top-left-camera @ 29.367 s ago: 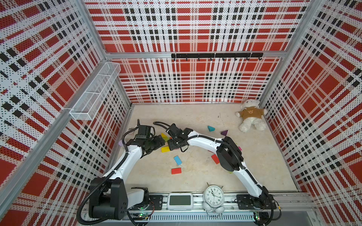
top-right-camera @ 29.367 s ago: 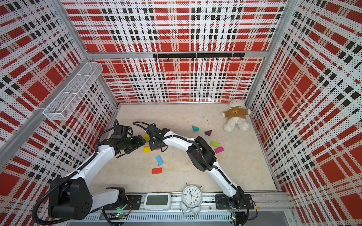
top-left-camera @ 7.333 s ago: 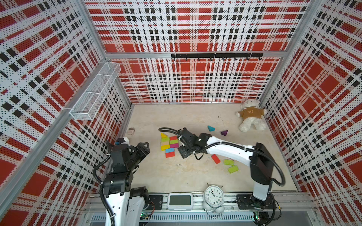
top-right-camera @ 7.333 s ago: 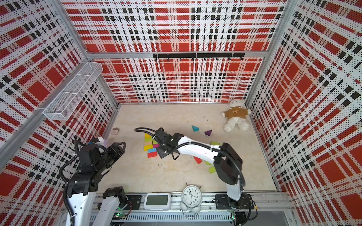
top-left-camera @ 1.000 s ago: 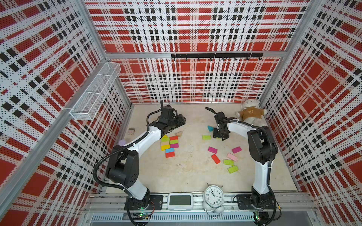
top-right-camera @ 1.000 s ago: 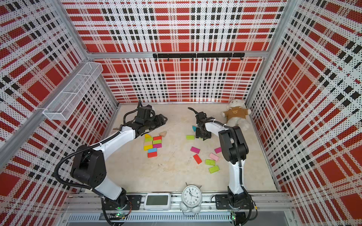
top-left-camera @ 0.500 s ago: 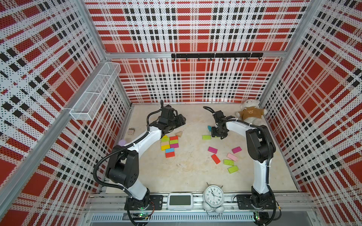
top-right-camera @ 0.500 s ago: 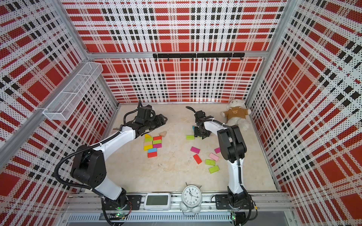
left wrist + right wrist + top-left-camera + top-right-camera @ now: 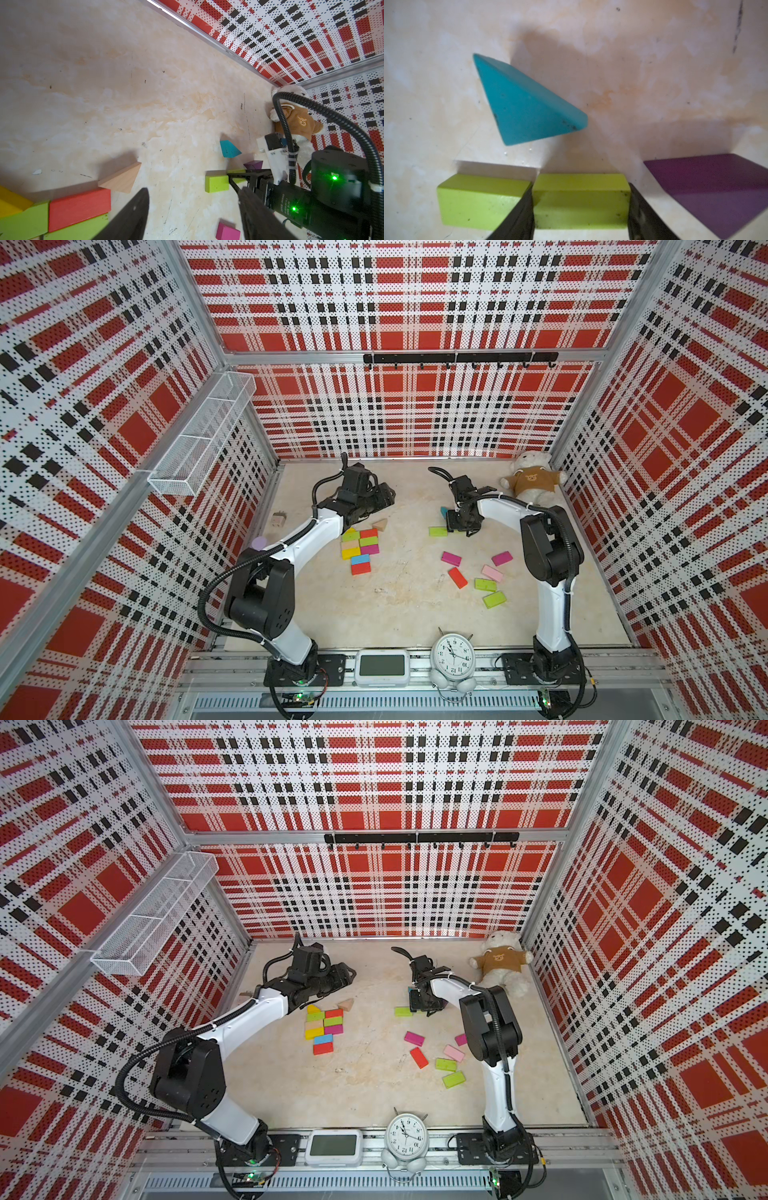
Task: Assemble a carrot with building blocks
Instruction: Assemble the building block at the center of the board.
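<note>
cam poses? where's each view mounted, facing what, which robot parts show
Top views: high over the front rail, looking down; both arms, left claw, right claw.
Left wrist: on left arm, facing the teddy corner; own open fingers, right arm.
Right wrist: close above the floor; own fingers against a lime block.
Shared: teal triangle, both wrist views.
</note>
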Robot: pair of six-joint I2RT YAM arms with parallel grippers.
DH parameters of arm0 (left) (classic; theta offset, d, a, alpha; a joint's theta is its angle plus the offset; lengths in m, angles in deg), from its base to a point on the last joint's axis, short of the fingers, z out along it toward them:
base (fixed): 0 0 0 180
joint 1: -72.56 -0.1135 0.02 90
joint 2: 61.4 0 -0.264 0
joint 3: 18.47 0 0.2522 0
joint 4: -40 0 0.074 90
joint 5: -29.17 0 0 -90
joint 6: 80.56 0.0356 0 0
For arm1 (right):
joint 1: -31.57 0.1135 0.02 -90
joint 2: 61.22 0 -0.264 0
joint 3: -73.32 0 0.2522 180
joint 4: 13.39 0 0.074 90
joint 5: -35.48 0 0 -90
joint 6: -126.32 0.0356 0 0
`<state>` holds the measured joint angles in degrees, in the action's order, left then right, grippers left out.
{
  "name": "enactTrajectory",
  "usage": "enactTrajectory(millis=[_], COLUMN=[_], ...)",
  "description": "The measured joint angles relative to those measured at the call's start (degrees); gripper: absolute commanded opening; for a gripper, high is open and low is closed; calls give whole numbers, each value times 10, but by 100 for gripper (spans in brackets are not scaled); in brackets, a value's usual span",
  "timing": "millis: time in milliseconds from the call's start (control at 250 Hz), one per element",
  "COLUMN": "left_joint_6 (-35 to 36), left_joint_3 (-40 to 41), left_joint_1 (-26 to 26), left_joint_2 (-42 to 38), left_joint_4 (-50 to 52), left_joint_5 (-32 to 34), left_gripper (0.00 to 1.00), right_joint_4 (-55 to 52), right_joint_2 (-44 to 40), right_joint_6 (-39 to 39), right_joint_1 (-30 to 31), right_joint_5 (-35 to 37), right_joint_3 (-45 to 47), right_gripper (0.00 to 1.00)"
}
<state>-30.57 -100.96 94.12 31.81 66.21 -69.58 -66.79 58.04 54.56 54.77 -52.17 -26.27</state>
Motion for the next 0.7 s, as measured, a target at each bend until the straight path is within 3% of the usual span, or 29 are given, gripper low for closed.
enactTrajectory(millis=[392,524,700], left_joint_6=[0,0,-2], left_joint_3=[0,0,-20], left_joint_1=[5,19,56], left_joint_2=[0,1,34], left_joint_4=[0,0,0], left_joint_5=[0,2,-1], left_gripper=[70,62,44], right_joint_4=[0,0,-8], right_joint_2=[0,-2,-38], right_joint_6=[7,9,13], right_joint_1=[3,4,3], right_joint_5=[-4,-3,-4], right_joint_3=[1,2,7], right_gripper=[75,77,76])
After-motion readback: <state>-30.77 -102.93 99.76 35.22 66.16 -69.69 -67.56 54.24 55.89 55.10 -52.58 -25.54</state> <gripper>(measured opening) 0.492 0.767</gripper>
